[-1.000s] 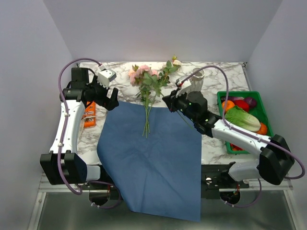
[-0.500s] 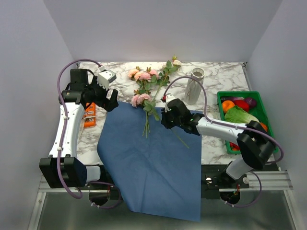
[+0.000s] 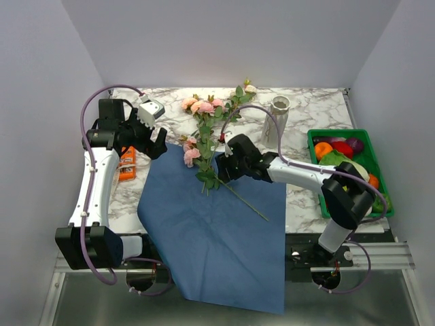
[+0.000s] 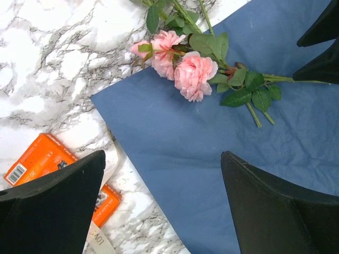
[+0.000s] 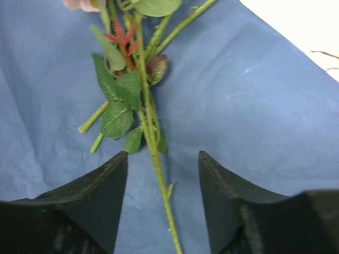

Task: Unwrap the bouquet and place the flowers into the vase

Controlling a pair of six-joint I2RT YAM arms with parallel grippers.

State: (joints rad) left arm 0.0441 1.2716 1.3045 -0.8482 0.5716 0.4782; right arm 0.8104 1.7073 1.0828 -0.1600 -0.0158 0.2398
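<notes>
The right end effector [image 5: 163,159] stands half-parted astride one stem [image 5: 159,169] on the paper [image 3: 217,231]; it should close low on it, lift clear of the other flowers [image 3: 204,109], then tip it upright over the vase [image 3: 274,123]; the left end effector [image 4: 163,159] gapes wide, empty.

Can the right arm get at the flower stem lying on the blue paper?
Probably yes: the right tool is open right over the stem, which runs between its fingers on the blue paper with nothing covering it.
</notes>
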